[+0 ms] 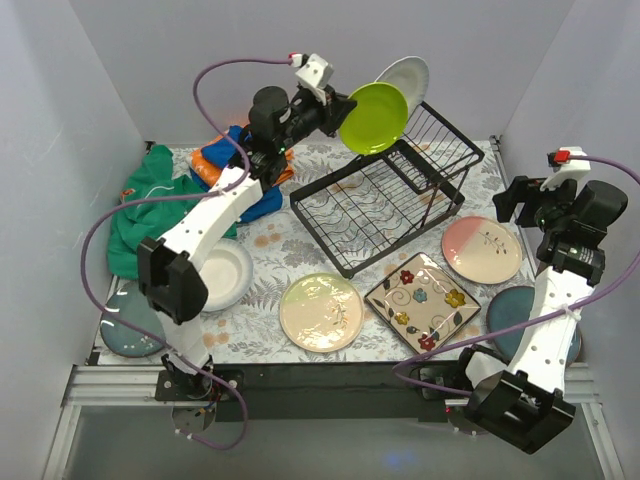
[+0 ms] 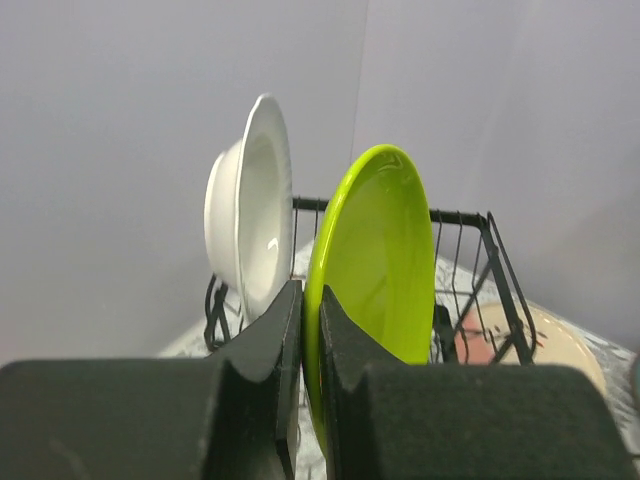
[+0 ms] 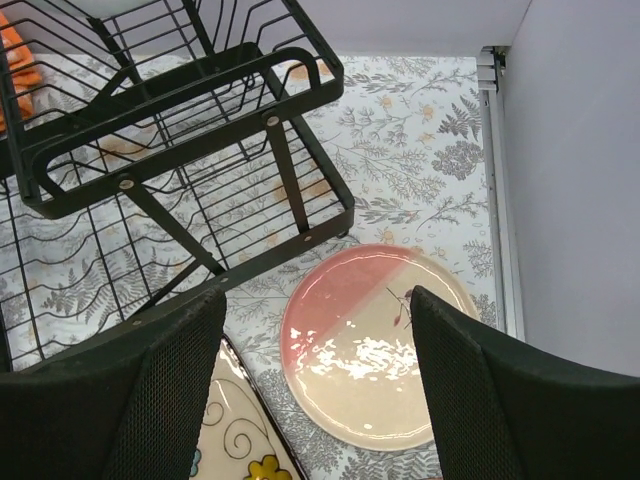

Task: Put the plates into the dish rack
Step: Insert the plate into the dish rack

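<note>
**White-walled cell: lime plate held over the rack**

Pale walls [image 1: 80, 100] close in a table under a fern-print tablecloth [image 1: 270, 240], with the black wire rack [image 1: 385, 200] set at an angle near the middle.

The left gripper [image 2: 310, 295] is clamped on the rim of the lime plate [image 1: 373, 118]. It holds the plate on edge above the left end of the rack's raised tier. A white plate [image 1: 405, 75] stands upright at the far end of that tier, just behind the lime one, with a gap between them.

The right gripper [image 3: 318, 298] hangs to the right of the rack with its jaws wide apart and nothing in them. It sits above the pink plate [image 1: 482, 249], which lies flat by the rack's right corner.

In front of the rack lie the square plate [image 1: 420, 300] and the cream plate [image 1: 320, 312]. A second white plate [image 1: 225, 272] rests to the rack's near left, partly under the left arm. One teal plate [image 1: 130, 325] lies further out to the near left and another [image 1: 515, 315] to the near right. Bunched cloths [image 1: 150, 200] sit to the left of the rack.
</note>
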Controlling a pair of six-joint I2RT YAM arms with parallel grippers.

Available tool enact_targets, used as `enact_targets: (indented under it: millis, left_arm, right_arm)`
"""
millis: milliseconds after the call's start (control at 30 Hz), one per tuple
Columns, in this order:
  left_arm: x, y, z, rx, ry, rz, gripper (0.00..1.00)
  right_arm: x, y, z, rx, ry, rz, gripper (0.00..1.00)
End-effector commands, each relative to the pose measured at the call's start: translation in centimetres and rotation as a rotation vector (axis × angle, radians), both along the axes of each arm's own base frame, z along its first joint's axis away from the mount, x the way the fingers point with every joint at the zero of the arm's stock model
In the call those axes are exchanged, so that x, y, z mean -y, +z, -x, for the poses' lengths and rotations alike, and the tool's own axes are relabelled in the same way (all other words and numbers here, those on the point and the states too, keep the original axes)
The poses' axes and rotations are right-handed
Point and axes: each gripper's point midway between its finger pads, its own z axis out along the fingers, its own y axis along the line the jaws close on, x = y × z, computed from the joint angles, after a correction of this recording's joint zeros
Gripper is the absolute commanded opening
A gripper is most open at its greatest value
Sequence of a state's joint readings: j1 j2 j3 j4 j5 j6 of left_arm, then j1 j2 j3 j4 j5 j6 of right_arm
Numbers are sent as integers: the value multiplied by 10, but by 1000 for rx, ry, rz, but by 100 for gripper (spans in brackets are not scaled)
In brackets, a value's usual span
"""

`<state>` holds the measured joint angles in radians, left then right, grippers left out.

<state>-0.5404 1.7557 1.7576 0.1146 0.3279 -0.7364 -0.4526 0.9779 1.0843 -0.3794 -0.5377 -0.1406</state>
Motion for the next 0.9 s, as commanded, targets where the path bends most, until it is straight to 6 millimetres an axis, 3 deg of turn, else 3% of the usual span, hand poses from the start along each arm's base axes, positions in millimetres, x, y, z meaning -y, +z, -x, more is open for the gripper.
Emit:
enact_targets:
  millis: [0,100,133,167,200,267,300,400,433,633,867]
  left_arm:
    - [24,41,-15,189,11,-6,0]
    - [44,50,-29,249,47,8,0]
    - [44,62,-34,291,86,33,0]
    - [46,65,-38,308,103,42,0]
    - [58,51,-45,304,110,33,0]
    - [59,66,-49,370,157,55,0]
    - [72,51,-56,367,157,45,0]
    - [79,57,-59,437,215,69,0]
    - [84,47,-65,442,228,63,0]
    - [84,51,-72,536,354,100,0]
    - [88,25,-87,560,420,68,0]
  right_arm:
    - [1,10,-4,67,22,-42,80]
    - [2,5,-5,56,25,-47,79]
    - [2,2,-5,51,25,-50,79]
    - [2,1,-6,47,29,-55,79]
    - [2,0,-6,45,30,-57,79]
    - [2,-2,-7,39,32,-66,79]
    - [2,-2,-8,37,33,-68,79]
    - [1,-4,-8,30,40,-79,79]
    - [1,-6,-9,24,44,-86,78]
    - [-2,-16,-9,3,59,-109,78]
    - [-8,-19,-9,-2,91,-139,78]
